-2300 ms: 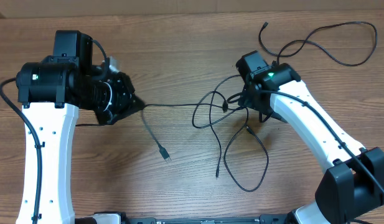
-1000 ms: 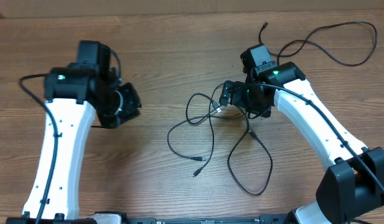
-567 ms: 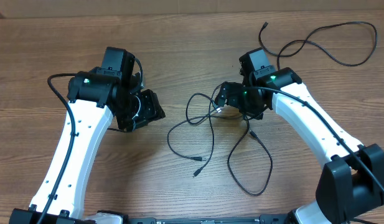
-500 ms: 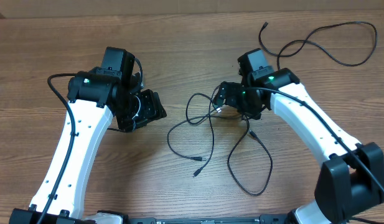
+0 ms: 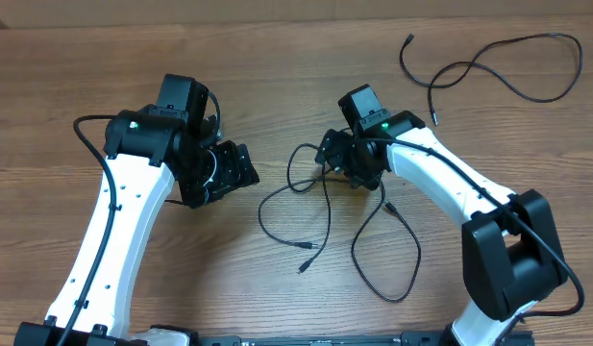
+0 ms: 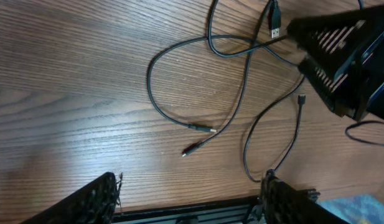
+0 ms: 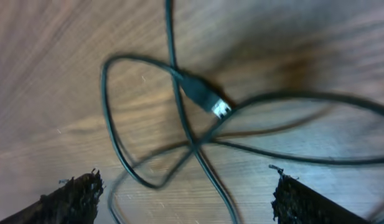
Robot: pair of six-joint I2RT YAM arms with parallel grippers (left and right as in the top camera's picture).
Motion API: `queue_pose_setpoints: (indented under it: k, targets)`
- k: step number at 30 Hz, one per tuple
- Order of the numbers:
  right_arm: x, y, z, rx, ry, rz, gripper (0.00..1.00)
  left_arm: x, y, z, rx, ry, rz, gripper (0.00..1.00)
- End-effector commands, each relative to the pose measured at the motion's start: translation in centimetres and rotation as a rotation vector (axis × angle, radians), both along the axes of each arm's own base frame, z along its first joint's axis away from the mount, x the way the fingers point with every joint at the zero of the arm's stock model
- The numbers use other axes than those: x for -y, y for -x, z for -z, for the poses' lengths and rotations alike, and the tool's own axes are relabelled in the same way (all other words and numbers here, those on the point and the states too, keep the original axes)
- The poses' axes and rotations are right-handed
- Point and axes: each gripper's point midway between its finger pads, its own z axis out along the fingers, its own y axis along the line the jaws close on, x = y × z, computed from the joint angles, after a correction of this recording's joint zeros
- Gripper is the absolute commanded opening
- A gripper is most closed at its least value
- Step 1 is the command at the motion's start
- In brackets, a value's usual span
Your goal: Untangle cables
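A tangle of thin black cables [image 5: 330, 216] lies in loose crossed loops on the wooden table between the arms. My right gripper [image 5: 333, 161] hovers open over its upper edge. In the right wrist view a cable plug [image 7: 207, 99] and crossing strands lie on the wood ahead of that gripper [image 7: 188, 199], with nothing between its fingers. My left gripper [image 5: 240, 171] is open to the left of the tangle, apart from it. The left wrist view shows the cable loops [image 6: 149, 78] ahead of the empty left gripper [image 6: 192, 199], and the right gripper [image 6: 347, 62] at top right.
One separate black cable [image 5: 469, 63] snakes across the table's far right corner, away from the tangle. The table's front edge and a metal rail [image 6: 192, 211] show just below the left fingers.
The left arm has swung right toward the tangle and its jaws now stand open. The right gripper has shifted left over the tangle's top. The cables lie slack, the strand once stretched to the left gripper now loose in a curve.
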Motion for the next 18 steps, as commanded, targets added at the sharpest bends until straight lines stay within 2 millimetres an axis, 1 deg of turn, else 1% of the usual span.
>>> queue_pose_setpoints:
  k: [1,4,6,9,12,15,18]
  targets:
    - [0.0,-0.4,0.2,0.007,0.0,0.04,0.86,-0.2,0.1,0.0,0.017,-0.01,0.019,0.76]
    - [-0.3,-0.5,0.2,0.013,-0.007,0.041,0.81,-0.2,0.0,0.0,0.02,-0.01,0.019,0.76]
    - [-0.1,-0.3,0.4,0.0,0.008,0.079,0.78,-0.2,0.0,0.0,0.02,-0.01,0.019,0.76]
    - [0.4,0.4,1.2,-0.028,0.04,0.147,0.79,-0.2,0.0,0.0,0.019,-0.01,0.019,0.76]
    - [0.5,1.0,2.2,-0.035,0.053,0.18,0.79,-0.2,0.0,0.0,0.02,-0.01,0.019,0.77]
    - [-0.2,0.6,2.5,0.0,0.032,0.162,0.82,-0.2,0.0,0.0,0.02,-0.01,0.019,0.78]
    - [-0.7,0.0,2.4,0.026,0.006,0.159,0.82,-0.2,0.0,0.0,0.02,-0.01,0.019,0.79]
